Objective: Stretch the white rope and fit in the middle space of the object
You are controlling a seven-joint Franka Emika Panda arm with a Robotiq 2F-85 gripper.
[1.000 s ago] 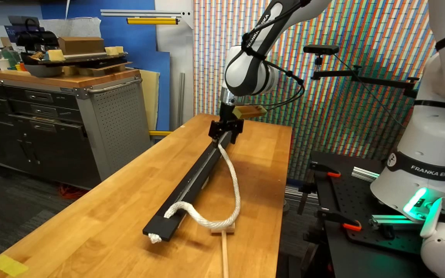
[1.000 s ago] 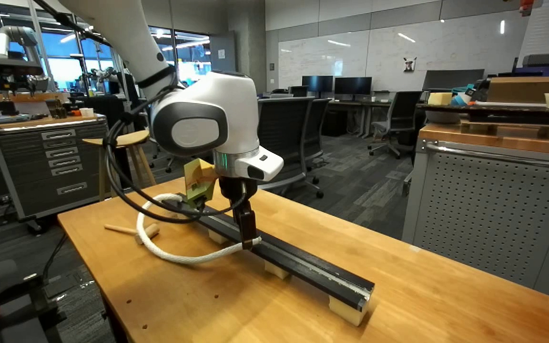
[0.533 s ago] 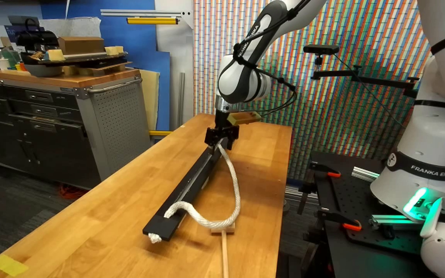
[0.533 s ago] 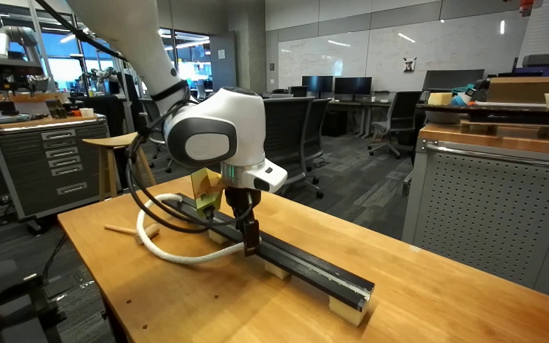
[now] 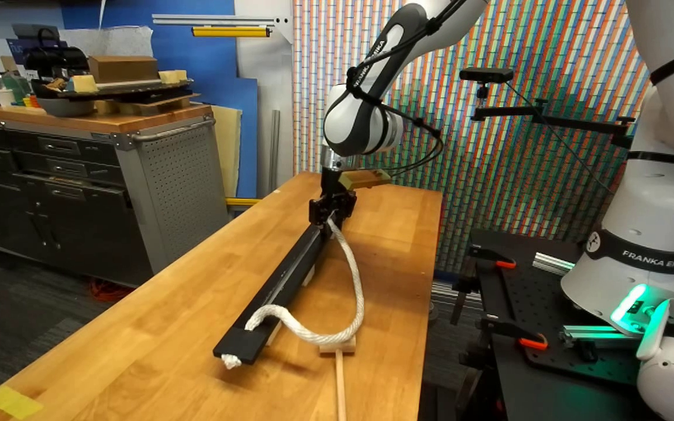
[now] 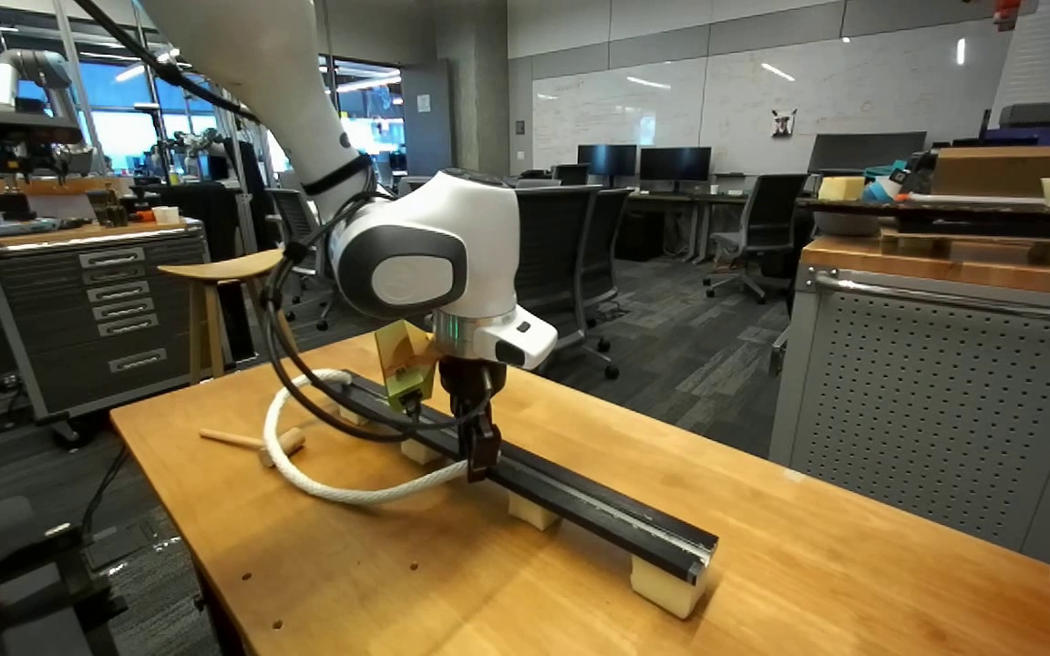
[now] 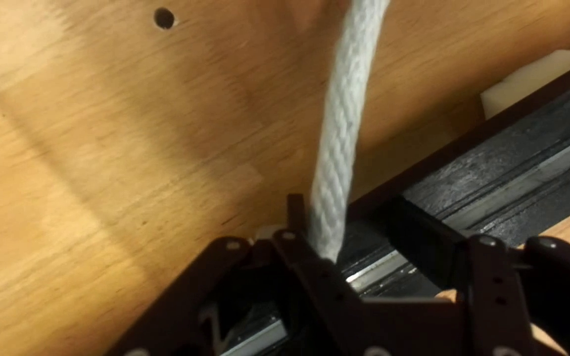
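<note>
The white rope (image 5: 359,292) leaves the near end of the black bar, the object (image 5: 278,283), and loops out over the table to my gripper (image 5: 332,223). A frayed tip of it pokes out at that bar end. In the wrist view my gripper (image 7: 348,210) straddles the bar (image 7: 507,168), its fingers apart. Between them the rope (image 7: 339,138) runs down along the left finger, and a gap shows between it and the right one. Its far tip is hidden behind that left finger. The bar's middle groove (image 6: 634,517) is bare past my gripper.
Pale blocks (image 6: 666,588) hold the bar up off the wooden table (image 6: 808,565). A wooden mallet (image 5: 340,374) lies beside the bar, next to the rope's loop. Clamps (image 5: 506,327) stand on the black robot base table. A grey cabinet (image 6: 944,392) stands beyond the table.
My gripper has come down onto the bar and slid a little along it, and its fingers have drawn closer together. The bar has shifted slightly.
</note>
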